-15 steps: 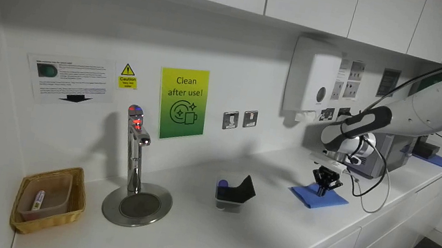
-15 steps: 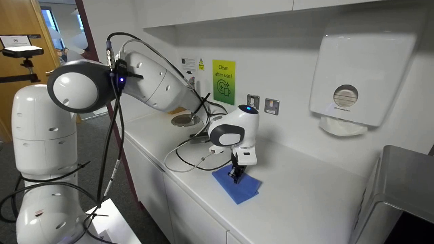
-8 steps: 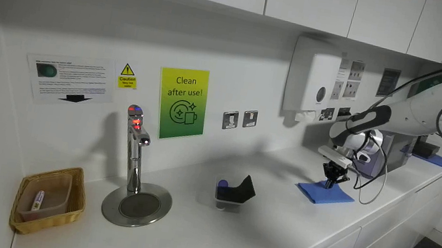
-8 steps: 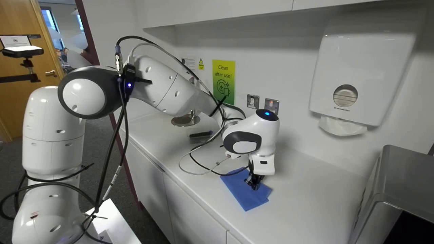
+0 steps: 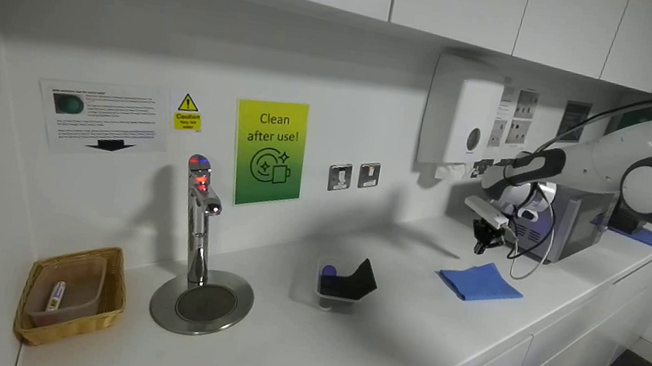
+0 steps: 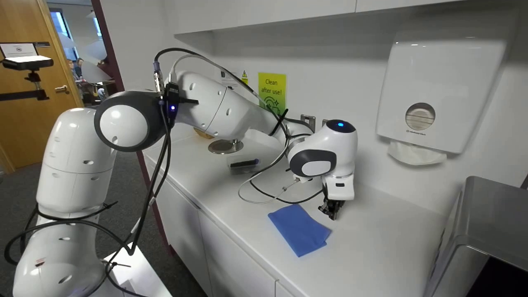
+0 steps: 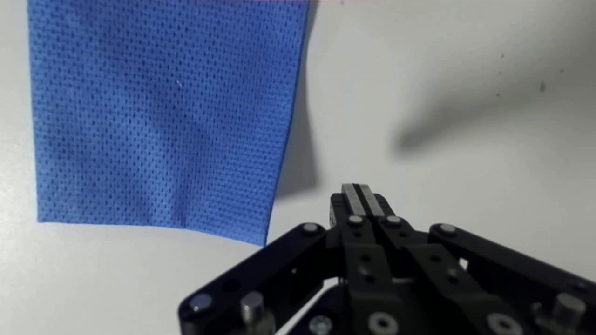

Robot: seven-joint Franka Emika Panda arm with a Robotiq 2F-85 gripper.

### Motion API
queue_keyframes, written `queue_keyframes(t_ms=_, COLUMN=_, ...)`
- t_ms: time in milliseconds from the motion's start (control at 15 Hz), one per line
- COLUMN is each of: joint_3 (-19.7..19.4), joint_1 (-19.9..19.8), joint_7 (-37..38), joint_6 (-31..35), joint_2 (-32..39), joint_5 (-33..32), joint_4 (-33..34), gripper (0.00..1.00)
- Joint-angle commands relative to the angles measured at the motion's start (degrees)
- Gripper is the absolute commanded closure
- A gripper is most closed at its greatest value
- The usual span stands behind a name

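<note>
White wall cupboards (image 5: 458, 7) overhang a white counter (image 5: 272, 358), on which a folded, textured blue cloth (image 6: 299, 229) lies between a clear plastic tub (image 5: 342, 305) and a grey box-shaped appliance (image 6: 495, 210). Just beside the cloth, apart from it, a black metal claw (image 7: 362, 200) hangs above the counter, clenched, its fingertips (image 7: 354, 201) together.

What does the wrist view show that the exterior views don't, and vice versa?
Only the wrist view: the dimpled weave of the blue cloth, dark specks on the counter, and, close enough to read, the gripper shut with nothing in it.

Only the exterior views: the green poster, white towel dispenser and robot arm, among other things.

Shared: the cloth lying on the counter, the gripper off to its side and not touching it.
</note>
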Motion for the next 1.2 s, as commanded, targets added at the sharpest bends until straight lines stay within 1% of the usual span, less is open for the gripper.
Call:
queue_keyframes(t_ms=0, joint_3=1.3, joint_1=-0.3, joint_7=-1.6, joint_6=-2.4, joint_2=-3.1, joint_5=0.9, joint_4=-0.4, gripper=1.00)
queue_keyframes(t_ms=267, joint_3=2.8, joint_1=0.8, joint_7=-5.3, joint_6=-3.6, joint_2=-7.9, joint_5=0.7, joint_4=-4.8, gripper=1.00)
queue_keyframes(t_ms=533, joint_3=3.7, joint_1=2.2, joint_7=-7.8, joint_6=-8.2, joint_2=-10.6, joint_5=-0.1, joint_4=-8.3, gripper=1.00)
queue_keyframes(t_ms=800, joint_3=3.3, joint_1=3.5, joint_7=-6.8, joint_6=-10.8, joint_2=-10.3, joint_5=-1.9, joint_4=-10.3, gripper=1.00)
queue_keyframes(t_ms=1133, joint_3=2.7, joint_1=3.7, joint_7=-5.9, joint_6=-10.9, joint_2=-9.1, joint_5=-3.4, joint_4=-12.3, gripper=1.00)
